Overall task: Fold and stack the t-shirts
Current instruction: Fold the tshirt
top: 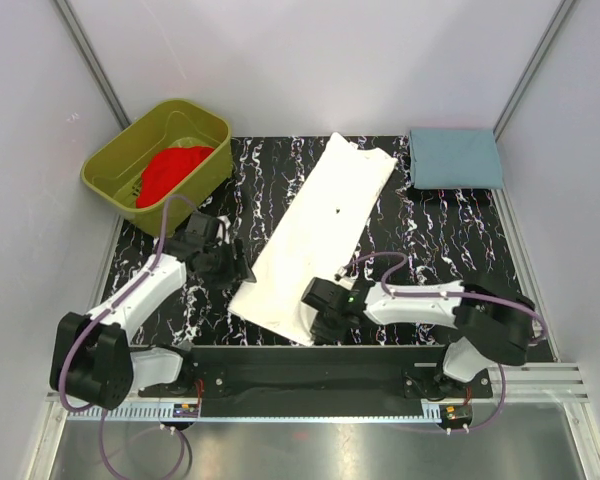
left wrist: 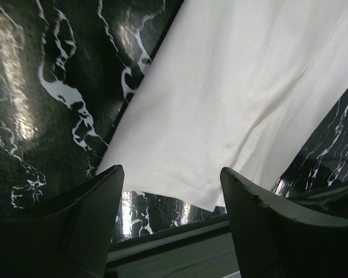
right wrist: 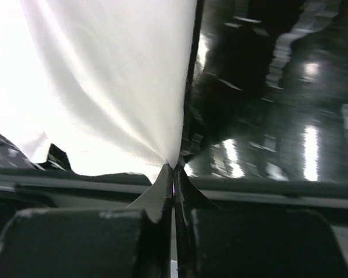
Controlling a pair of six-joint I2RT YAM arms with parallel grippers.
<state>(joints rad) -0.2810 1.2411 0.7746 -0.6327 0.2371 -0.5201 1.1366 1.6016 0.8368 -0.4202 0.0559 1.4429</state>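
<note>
Top external view showed the white t-shirt lying as a long, narrow strip on the black marbled mat. It slanted from the upper centre of the frame down to the lower centre. The right gripper sat at the strip's lower right corner. In the right wrist view its jaws were pressed together with the hem puckered between them, so it held the cloth by that corner. The left gripper stood just beside the lower left corner. The left wrist view showed its jaws spread wide, the hem lying ahead of them and nothing in their grasp.

The shirt looked thin, light and limp. It would probably sag and crease wherever it was unsupported, and one pinched corner alone would likely drag the rest askew. The free lower left corner seemed the sensible second hold, so the hem could rise level.

The red t-shirt lay crumpled in the olive tub at the upper left, well apart from the strip. A folded blue-grey cloth lay at the upper right, near the strip's upper end but not touching it. Nothing rested on the strip along its length.
</note>
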